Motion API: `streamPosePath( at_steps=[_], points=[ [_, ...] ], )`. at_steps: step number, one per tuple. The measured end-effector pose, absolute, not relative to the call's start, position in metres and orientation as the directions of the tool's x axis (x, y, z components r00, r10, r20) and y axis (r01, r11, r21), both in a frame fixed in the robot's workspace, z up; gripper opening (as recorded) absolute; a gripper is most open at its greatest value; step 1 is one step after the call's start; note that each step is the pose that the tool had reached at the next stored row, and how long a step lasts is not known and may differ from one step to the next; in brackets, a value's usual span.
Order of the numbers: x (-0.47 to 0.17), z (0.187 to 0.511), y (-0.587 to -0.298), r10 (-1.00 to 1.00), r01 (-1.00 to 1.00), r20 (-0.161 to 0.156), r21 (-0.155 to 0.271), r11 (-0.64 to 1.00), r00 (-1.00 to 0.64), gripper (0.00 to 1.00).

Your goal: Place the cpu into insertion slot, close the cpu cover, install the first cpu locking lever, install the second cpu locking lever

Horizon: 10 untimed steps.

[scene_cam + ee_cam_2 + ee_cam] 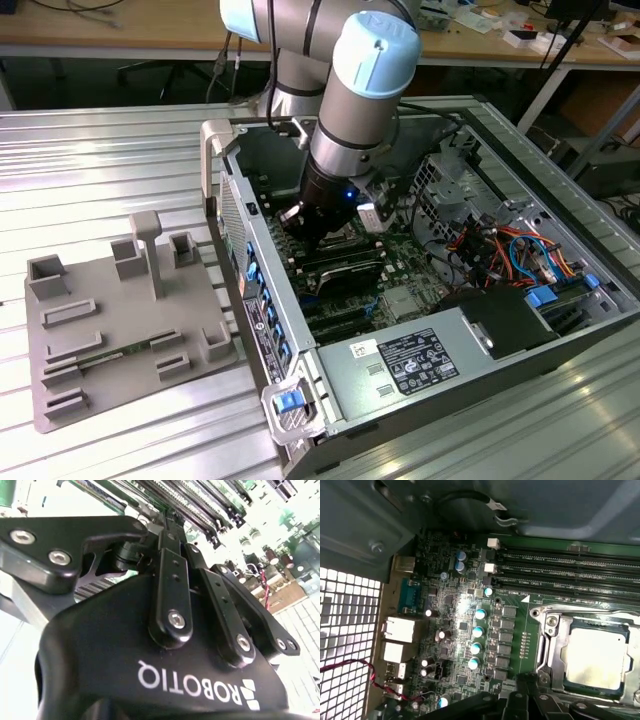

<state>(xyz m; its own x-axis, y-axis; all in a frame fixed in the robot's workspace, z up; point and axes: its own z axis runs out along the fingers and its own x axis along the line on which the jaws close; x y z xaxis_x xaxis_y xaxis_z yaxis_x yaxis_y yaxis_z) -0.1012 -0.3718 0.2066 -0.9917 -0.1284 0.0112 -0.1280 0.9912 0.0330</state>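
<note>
In the first wrist view the cpu (pixel 594 658), a square chip with a pale metal top, lies flat inside the insertion slot (pixel 570 630). The silver cpu cover (pixel 551 652) frames the chip and looks to be lying down over it. Dark parts of my gripper (pixel 520 702) sit just beside the socket's edge. In the exterior view my gripper (pixel 318 228) reaches down into the open computer case and stands over the socket area, hiding it. The second wrist view looks along the gripper (pixel 167 530) body toward the motherboard.
Long black memory slots (pixel 570 572) run beside the socket, and rear ports (pixel 400 630) line the board's edge. A grey power supply (pixel 400 365) and coloured cables (pixel 510 250) fill the case's near and right parts. A grey fixture plate (pixel 120 320) lies on the exterior view's left.
</note>
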Motion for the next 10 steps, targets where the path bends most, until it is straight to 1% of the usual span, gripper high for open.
streamPosePath(
  at_steps=[3,6,10],
  points=[
    [-0.097,0.214,-0.372,-0.128,-0.128,0.014,0.032,0.991,-0.992,0.11],
    [-0.074,0.214,-0.372,-0.128,-0.127,0.034,0.035,0.991,-0.991,0.11],
    [-0.057,0.214,-0.372,-0.129,-0.127,0.046,0.042,0.991,-0.991,0.11]
  ],
)
